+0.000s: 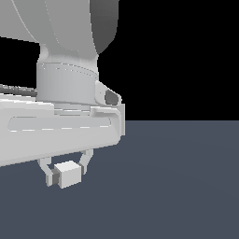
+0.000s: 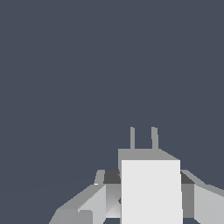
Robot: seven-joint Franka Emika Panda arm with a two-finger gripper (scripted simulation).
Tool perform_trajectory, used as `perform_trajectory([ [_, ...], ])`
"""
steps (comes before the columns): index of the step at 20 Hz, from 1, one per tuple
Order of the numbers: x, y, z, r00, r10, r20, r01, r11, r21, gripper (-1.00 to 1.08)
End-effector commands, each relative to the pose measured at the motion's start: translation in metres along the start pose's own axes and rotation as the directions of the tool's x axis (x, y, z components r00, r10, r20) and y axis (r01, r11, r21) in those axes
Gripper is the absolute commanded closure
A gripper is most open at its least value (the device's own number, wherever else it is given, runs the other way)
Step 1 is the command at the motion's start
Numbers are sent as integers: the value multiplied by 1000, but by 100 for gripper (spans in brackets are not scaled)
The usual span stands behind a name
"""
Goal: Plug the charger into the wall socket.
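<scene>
A: One item on hand: the charger (image 1: 69, 173), a small pale boxy block, is sitting between the fingers (image 1: 48, 177) of the gripper (image 1: 66, 174), clear of the dark blue-grey surface (image 1: 177, 186) under it

B: Is the gripper gripping it?

A: It is. The fingers are pressing on two opposite faces of the block, one on each side, closed on it. The exterior view is showing the large white arm body (image 1: 56, 126) filling that view's left, with the block hanging just beneath it

B: Any detail from the wrist view?

A: The charger (image 2: 151, 190) is showing a bright front face there, and two thin grey prongs (image 2: 132, 138) are standing up side by side from its far end, both pointing away from the camera. A grey finger (image 2: 89, 201) is flanking the block on each side

B: Where over the counter is it?

A: No edge or corner of the surface is showing in either view, so its place on it cannot be told. The wall socket is partly appearing in the exterior view, behind the right end of the gripper's body
</scene>
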State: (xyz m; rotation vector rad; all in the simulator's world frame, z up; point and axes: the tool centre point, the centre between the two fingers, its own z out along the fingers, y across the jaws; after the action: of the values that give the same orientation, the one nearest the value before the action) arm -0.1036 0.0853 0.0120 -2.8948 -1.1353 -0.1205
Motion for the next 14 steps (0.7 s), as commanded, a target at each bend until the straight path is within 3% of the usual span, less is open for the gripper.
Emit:
perform_trajectory([
  [1,0,0,0,1000,0,0,0,1000,0,108],
  [14,10,4,-6,997,78,-1,-78,997,-6,108],
])
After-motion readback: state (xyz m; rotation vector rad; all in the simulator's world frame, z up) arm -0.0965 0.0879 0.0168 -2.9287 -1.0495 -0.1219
